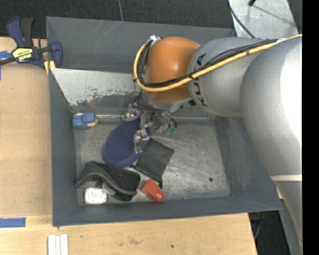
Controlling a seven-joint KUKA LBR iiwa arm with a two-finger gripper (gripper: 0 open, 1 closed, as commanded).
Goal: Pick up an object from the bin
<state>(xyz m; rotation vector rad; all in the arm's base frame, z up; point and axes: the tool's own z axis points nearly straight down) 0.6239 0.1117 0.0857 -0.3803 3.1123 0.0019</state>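
My gripper (140, 137) hangs under the orange cover near the middle of the bin, its fingertips down at the right edge of a dark blue oval pad (118, 144). A black square piece (155, 158) lies just right of and below the fingertips, touching the pad. Whether anything sits between the fingers cannot be made out.
A black curved shoe-like thing (112, 178) lies along the front wall with a white block (95, 196) at its left and an orange-red cap (152, 190) at its right. A small blue and yellow toy (84, 121) rests at the back left. The arm covers the bin's back right.
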